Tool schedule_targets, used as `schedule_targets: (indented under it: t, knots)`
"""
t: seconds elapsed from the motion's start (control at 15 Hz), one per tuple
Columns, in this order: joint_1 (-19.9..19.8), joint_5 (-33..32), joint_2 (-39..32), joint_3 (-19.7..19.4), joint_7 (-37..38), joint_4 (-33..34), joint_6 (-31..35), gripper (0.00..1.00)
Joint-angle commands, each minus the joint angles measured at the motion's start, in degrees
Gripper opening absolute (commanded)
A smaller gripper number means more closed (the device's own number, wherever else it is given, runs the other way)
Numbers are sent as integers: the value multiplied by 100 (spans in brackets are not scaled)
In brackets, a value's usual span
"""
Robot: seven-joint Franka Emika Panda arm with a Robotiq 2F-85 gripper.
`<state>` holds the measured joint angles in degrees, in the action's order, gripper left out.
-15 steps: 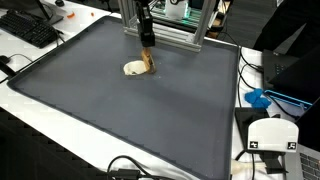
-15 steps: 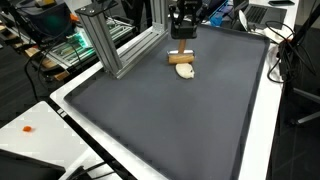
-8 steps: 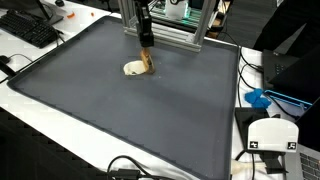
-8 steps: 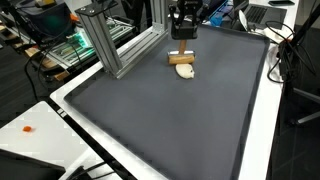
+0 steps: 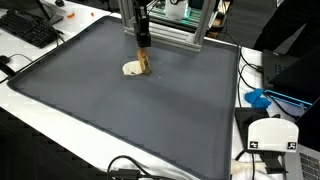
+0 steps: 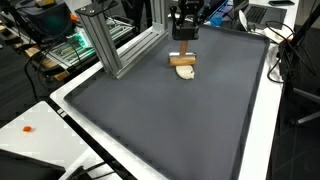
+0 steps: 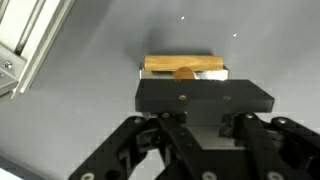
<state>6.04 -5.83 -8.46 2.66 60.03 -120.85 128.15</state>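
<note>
Two fingers (image 5: 143, 43) look clamped on the wooden roller (image 6: 182, 60); best to hold it level and roll it over the white piece (image 6: 185, 72) on the tabletop (image 6: 180, 125).

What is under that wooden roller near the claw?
A pale rounded lump lies on the grey mat at the foot of the wooden roller. In the wrist view the claw covers where they meet.

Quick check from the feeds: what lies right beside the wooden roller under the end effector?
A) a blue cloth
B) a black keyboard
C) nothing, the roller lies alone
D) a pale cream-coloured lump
D: in both exterior views a pale cream-coloured lump lies right beside the wooden roller on the dark grey mat.
</note>
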Motion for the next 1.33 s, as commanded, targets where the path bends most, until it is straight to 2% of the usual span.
schedule_targets:
  t: [0.0, 1.27]
  knots:
    - [31, -414, -117, -123, 310, -134, 452, 22]
    - [15, -1273, -236, -354, 1211, -209, 1071, 22]
